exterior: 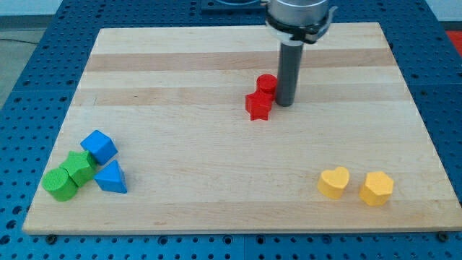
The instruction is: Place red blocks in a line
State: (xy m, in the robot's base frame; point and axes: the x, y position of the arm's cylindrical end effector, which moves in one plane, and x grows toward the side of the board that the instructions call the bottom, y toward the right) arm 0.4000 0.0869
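Observation:
A red star block (258, 105) lies near the middle of the wooden board (180, 72). A red cylinder block (266, 84) sits touching it just above and to the right. My tip (284, 103) stands right of both red blocks, touching the cylinder's right side and next to the star's upper right.
At the view's lower left are a blue cube (99, 146), a blue triangle block (110, 178), a green star (79, 167) and a green cylinder (58, 183), bunched together. At the lower right lie a yellow heart (333, 183) and a yellow hexagon block (377, 188).

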